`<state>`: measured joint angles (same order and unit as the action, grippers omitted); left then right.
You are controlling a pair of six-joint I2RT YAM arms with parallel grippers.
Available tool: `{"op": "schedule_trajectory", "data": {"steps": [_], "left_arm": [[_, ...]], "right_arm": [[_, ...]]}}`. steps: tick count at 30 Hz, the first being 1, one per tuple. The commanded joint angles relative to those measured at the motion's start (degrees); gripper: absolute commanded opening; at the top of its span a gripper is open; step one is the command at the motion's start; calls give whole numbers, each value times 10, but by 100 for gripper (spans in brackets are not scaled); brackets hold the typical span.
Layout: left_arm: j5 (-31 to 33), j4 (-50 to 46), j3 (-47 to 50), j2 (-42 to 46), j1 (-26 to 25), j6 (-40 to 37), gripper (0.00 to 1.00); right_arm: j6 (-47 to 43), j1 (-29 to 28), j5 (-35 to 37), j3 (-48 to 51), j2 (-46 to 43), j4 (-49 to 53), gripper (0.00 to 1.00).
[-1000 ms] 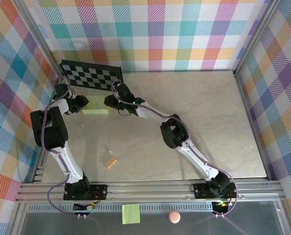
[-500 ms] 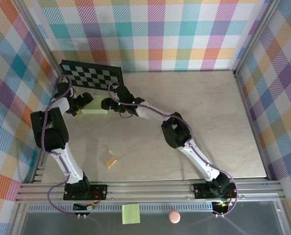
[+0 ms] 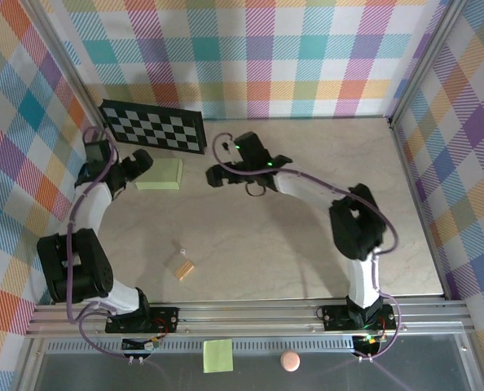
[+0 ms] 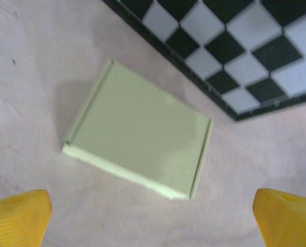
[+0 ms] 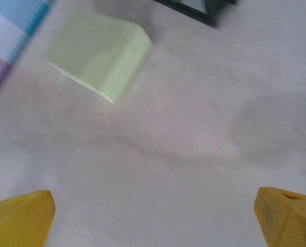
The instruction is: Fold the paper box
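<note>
- One paper box (image 3: 161, 174) lies folded flat on the far-left part of the table (image 3: 307, 228), just in front of the single chequerboard (image 3: 152, 126) — near it, not touching.
- Long axis: left–right in the top view, roughly parallel to the chequerboard. In the left wrist view it runs upper left to lower right, with a creased lip along each short edge.
- Left gripper (image 3: 138, 164): fingers spread wide, nothing between them, by the box's left end.
- Right gripper (image 3: 216, 174): fingers spread wide, empty, right of the box and apart from it.
- Also counted: one tan block (image 3: 184, 268), one sticky note (image 3: 217, 355).
</note>
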<state>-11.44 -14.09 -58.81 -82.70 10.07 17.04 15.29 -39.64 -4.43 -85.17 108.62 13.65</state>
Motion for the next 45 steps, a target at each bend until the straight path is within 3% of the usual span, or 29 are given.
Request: {"op": "schedule_trajectory", "data": {"steps": [1, 5, 11, 14, 18, 20, 24, 28, 45], "left_arm": [[73, 54, 76, 63, -47, -37, 100], [156, 155, 186, 123, -98, -76, 100], [174, 308, 300, 141, -138, -174, 100], [150, 386, 336, 121, -143, -223, 100], [117, 543, 386, 73, -143, -224, 100], [112, 597, 394, 42, -142, -228, 100], [95, 629, 377, -13, -139, -215, 100], [97, 658, 366, -74, -139, -217, 100], [129, 651, 357, -82, -139, -206, 100]], "right_arm": [[-99, 31, 99, 106, -92, 13, 99], [-164, 103, 164, 248, -210, -10, 99], [-205, 233, 159, 447, -330, -165, 99], [-230, 282, 142, 524, -336, -275, 99], [-214, 329, 121, 579, -295, -421, 99], [-204, 340, 104, 578, -286, -438, 99], [-169, 375, 27, 600, -252, -547, 99], [-152, 391, 22, 617, -202, -620, 99], [-148, 394, 27, 614, -204, -611, 99]]}}
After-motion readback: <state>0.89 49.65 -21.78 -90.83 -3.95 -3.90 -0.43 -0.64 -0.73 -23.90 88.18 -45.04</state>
